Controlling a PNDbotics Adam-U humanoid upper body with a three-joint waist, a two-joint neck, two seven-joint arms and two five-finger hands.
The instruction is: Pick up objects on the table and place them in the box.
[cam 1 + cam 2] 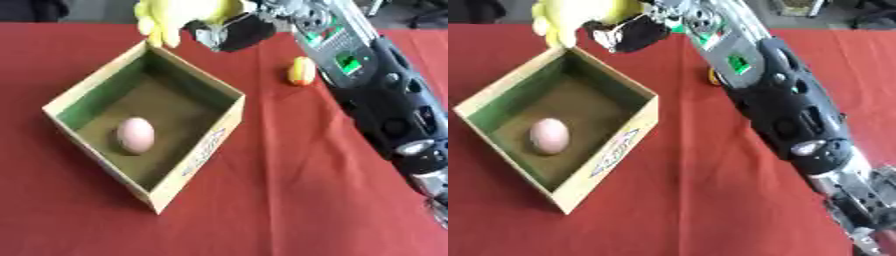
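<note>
Yellow toy [179,15] long axis across, right hand [232,32] curled round it above box [201,150] far corner

Both eye views look steeply down from the head onto the red tabletop [289,200], facing its far edge. Right eye sits slightly rightward: the box [197,157] shifts left there. Shared: box, most of the tabletop, right arm [785,105] entering close from lower right.
</note>
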